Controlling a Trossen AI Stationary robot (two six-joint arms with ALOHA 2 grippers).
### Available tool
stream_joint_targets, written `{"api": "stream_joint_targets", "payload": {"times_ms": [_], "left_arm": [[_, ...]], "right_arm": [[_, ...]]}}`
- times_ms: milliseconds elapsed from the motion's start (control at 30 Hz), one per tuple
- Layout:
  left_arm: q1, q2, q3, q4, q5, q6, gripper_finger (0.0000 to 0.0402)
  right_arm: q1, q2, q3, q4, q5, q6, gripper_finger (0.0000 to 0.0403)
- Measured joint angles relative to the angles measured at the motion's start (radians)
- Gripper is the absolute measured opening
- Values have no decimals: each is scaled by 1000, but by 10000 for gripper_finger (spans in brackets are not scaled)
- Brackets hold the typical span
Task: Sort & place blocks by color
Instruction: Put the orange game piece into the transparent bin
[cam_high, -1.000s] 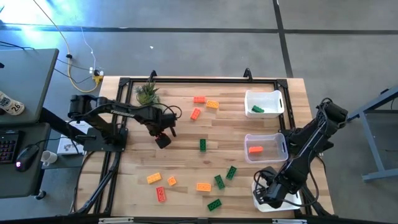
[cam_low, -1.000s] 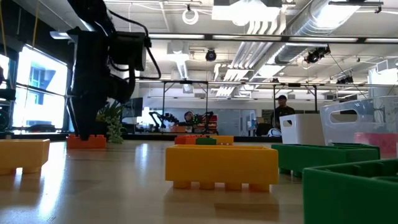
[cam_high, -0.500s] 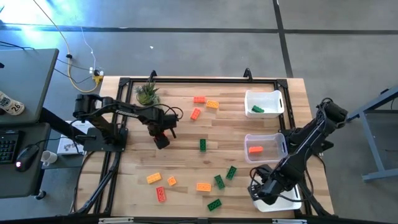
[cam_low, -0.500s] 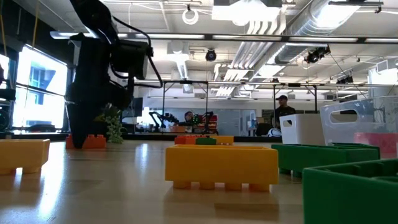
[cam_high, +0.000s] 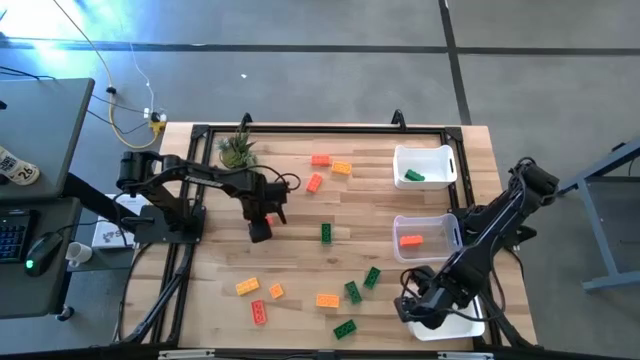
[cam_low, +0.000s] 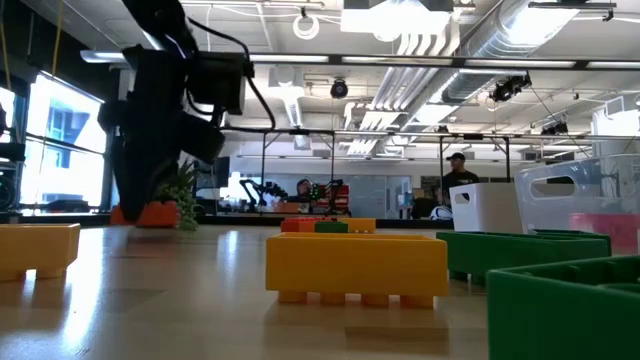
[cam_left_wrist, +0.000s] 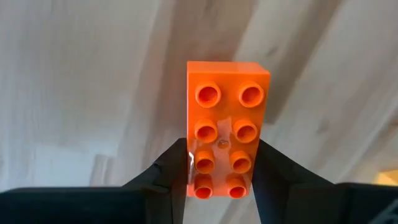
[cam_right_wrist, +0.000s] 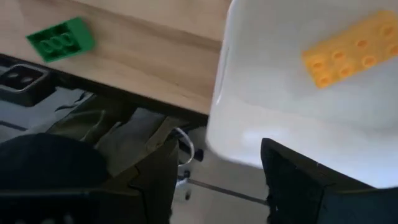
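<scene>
Red-orange, yellow-orange and green blocks lie scattered on the wooden table (cam_high: 300, 260). My left gripper (cam_high: 260, 228) points down at the table's left-middle, shut on a red-orange block (cam_left_wrist: 227, 137), which also shows in the low view as the red-orange block (cam_low: 157, 213). My right gripper (cam_high: 416, 306) hovers open at the near right, over the rim of a white bin (cam_right_wrist: 292, 118) that holds a yellow-orange block (cam_right_wrist: 351, 51). A green block (cam_right_wrist: 61, 38) lies on the table beside that bin. My left gripper pinches the red-orange block's two long sides (cam_left_wrist: 193, 177) between its two fingers (cam_left_wrist: 171, 171), near one end of the block. The fingers come from above, pointing down, and lie across the block. The block stays studs up and level; whether it still rests on the table I cannot tell.
The far white bin (cam_high: 447, 160) holds a green block (cam_high: 413, 176); the middle bin (cam_high: 450, 232) holds a red-orange one (cam_high: 410, 240). A potted plant (cam_high: 237, 150) stands far left. Loose blocks cluster near the front edge (cam_high: 327, 299) and at the far middle (cam_high: 320, 159).
My left gripper has rolled at the wrist and shut on the red-orange block, which has shifted slightly with it. My right gripper has moved a little toward the table's left edge along the near side, staying open.
</scene>
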Motion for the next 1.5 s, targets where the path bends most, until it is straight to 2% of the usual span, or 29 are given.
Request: {"api": "stream_joint_targets", "payload": {"times_ms": [133,300,467,567,733,833,1000,1133,1367,1500], "left_arm": [[0,0,44,-1,11,56,109],[0,-1,116,-1,12,116,109],[1,-1,194,2,83,163,109],[1,-1,240,4,129,194,109],[0,-1,313,13,125,262,109],[0,-1,360,15,143,287,109],[1,-1,439,17,314,288,109],[0,-1,489,14,377,287,109],[2,-2,542,-54,433,278,109],[2,-2,544,-64,493,207,109]], "right_arm": [[0,0,49,-17,57,6,215],[-13,-1,93,-43,232,-6,215],[-64,-1,99,-40,389,-94,215],[-109,-1,99,-38,445,-165,215],[-197,-1,99,6,507,-278,215],[-257,-1,99,63,525,-432,215],[-365,-1,99,144,527,-781,215],[-450,-1,99,218,520,-1112,215],[-569,-1,99,342,427,-1658,215],[-624,-1,99,389,360,-1908,215]]}}
